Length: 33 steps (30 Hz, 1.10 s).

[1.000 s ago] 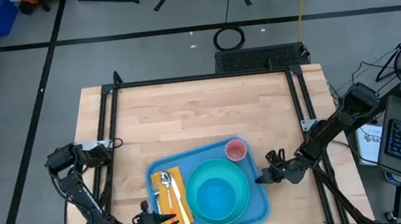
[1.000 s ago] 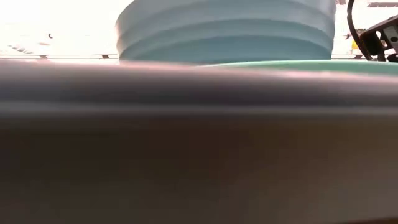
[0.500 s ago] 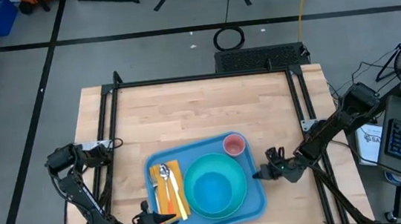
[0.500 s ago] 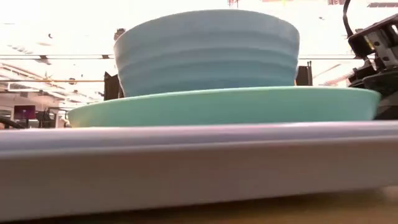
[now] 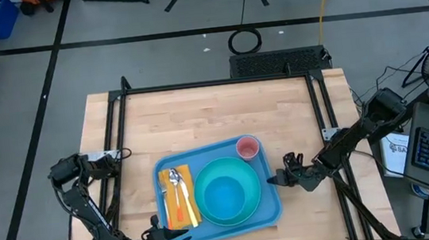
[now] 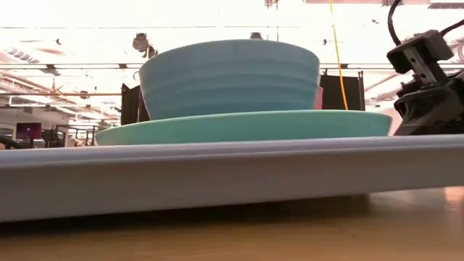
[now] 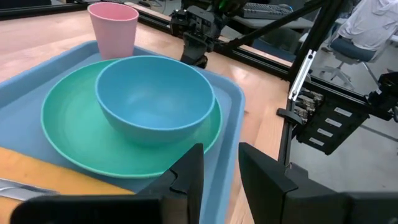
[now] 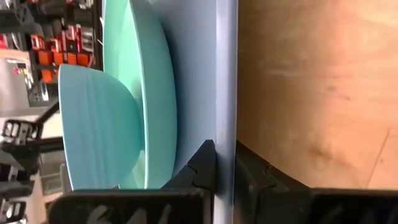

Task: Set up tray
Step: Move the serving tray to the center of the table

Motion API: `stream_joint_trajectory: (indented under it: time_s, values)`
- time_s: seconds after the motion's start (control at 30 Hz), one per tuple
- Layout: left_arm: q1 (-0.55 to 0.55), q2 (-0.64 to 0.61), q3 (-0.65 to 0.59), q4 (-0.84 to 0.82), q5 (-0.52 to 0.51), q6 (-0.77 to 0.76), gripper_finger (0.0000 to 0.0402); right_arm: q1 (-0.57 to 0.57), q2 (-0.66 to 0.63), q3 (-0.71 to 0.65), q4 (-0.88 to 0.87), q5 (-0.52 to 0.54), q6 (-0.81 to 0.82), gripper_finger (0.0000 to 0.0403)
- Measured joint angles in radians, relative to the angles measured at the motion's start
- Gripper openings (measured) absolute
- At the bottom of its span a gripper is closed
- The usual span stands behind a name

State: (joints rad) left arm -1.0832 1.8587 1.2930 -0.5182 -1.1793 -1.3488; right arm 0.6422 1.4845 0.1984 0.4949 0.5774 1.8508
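In the high view we see the tray [image 5: 215, 190] in the lower middle of the frame, on the wooden table [image 5: 199, 122], a little turned. It carries a green plate [image 5: 236, 170] with a blue bowl [image 5: 224, 200] in it, a pink cup [image 5: 248, 147] at its upper right corner and a yellow napkin [image 5: 178, 202] with cutlery [image 5: 176, 194] on its left side.

The right gripper [image 5: 275, 180] is at the right edge of the tray. In the right wrist view its fingers [image 8: 204, 163] are closed on the rim, we think in order to drag the tray into place.

The left gripper [image 5: 172, 236] waits at the lower left edge of the tray with its fingers [image 7: 188, 177] apart, holding nothing.
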Motion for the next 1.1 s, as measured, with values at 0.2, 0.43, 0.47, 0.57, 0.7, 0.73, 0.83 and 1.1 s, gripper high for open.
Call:
stream_joint_trajectory:
  time_s: [0.2,0.43,0.47,0.57,0.7,0.73,0.83,1.1]
  values:
    - [0.000,0.000,0.000,0.000,0.000,-0.002,0.0104,-0.022,-0.002,-0.013,0.008,0.040,0.000,0.0015]
    - [0.000,0.000,0.000,0.000,0.000,-0.003,0.0104,-0.034,-0.002,-0.015,0.006,0.070,-0.013,0.0015]
    - [0.000,0.000,0.000,0.000,0.000,-0.003,0.0104,-0.034,-0.002,-0.015,0.006,0.071,-0.013,0.0015]
    - [0.000,0.000,0.000,0.000,0.000,-0.003,0.0104,-0.034,-0.002,-0.015,0.006,0.066,-0.015,0.0015]
    - [0.000,0.000,0.000,0.000,0.000,-0.003,0.0104,-0.036,-0.002,-0.015,0.008,0.036,-0.027,0.0019]
    - [0.000,0.000,0.000,0.001,0.000,-0.003,0.0104,-0.036,-0.002,-0.015,0.009,0.022,-0.030,0.0024]
    - [0.000,0.000,0.000,0.001,0.000,-0.003,0.0104,-0.037,-0.002,-0.017,0.026,-0.006,-0.051,0.0039]
    - [0.000,0.000,0.000,0.000,0.000,-0.002,0.0104,-0.035,-0.002,-0.023,0.071,-0.031,-0.124,0.0038]
